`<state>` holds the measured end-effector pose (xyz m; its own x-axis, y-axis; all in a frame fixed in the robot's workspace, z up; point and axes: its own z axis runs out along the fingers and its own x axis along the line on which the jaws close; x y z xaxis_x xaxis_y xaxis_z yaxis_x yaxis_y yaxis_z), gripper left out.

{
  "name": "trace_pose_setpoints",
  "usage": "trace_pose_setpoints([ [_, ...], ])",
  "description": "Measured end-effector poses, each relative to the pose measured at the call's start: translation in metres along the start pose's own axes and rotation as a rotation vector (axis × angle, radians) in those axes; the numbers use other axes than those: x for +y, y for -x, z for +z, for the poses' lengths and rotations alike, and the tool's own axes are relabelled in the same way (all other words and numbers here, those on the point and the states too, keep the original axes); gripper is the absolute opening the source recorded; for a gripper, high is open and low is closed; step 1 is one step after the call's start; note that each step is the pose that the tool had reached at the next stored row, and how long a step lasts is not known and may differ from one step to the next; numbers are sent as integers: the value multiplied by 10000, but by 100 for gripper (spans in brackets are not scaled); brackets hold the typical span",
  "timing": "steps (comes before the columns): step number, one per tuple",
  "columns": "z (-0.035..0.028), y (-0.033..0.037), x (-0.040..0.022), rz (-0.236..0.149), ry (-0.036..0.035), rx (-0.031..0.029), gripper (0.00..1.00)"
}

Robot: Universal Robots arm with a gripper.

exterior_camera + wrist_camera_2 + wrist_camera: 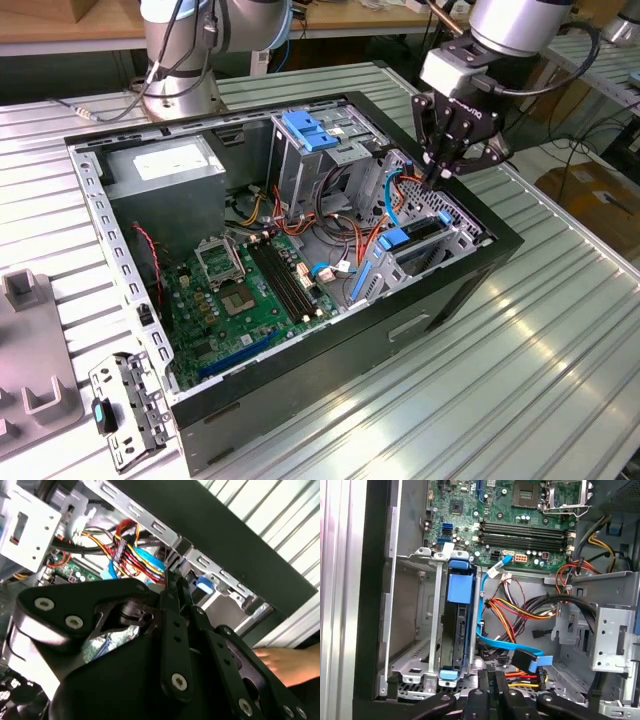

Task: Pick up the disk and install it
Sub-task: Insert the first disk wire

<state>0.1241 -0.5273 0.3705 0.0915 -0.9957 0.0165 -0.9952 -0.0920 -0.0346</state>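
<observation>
In the exterior view, the gripper (443, 172) hangs over the open computer case (240, 420) on the ribbed metal bench (520, 380), above the case's edge toward the exterior view's right. Its fingers are drawn close together. Just below it, the disk (408, 243) stands on edge in the drive bay (440, 250) at that side of the case, blue carrier uppermost. The motherboard (240, 300) covers the case floor, and the tall metal cage with its blue latch (308, 130) rises near the far wall.

In the second wrist view, the black fingers (172, 630) lie nearly pressed together above orange and yellow wiring (135, 555), with a blue carrier tab (202, 584) beyond.

In the first wrist view, the disk (458, 630) sits slotted in the bay beside the case's side wall, a blue cable (487, 630) running alongside it, and the finger ends (492, 680) are apart from the disk.
</observation>
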Motion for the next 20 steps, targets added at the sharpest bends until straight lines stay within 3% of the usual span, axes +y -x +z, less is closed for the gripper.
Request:
trace_pose_setpoints([
  [3, 10, -111, 19, 2, 0, -2, 17],
  [5, 18, -145, 59, -2, -2, -2, 17],
  [8, 31, -145, 164, -18, -4, 0, 17],
  [20, 32, -145, 172, -18, -4, -1, 17],
])
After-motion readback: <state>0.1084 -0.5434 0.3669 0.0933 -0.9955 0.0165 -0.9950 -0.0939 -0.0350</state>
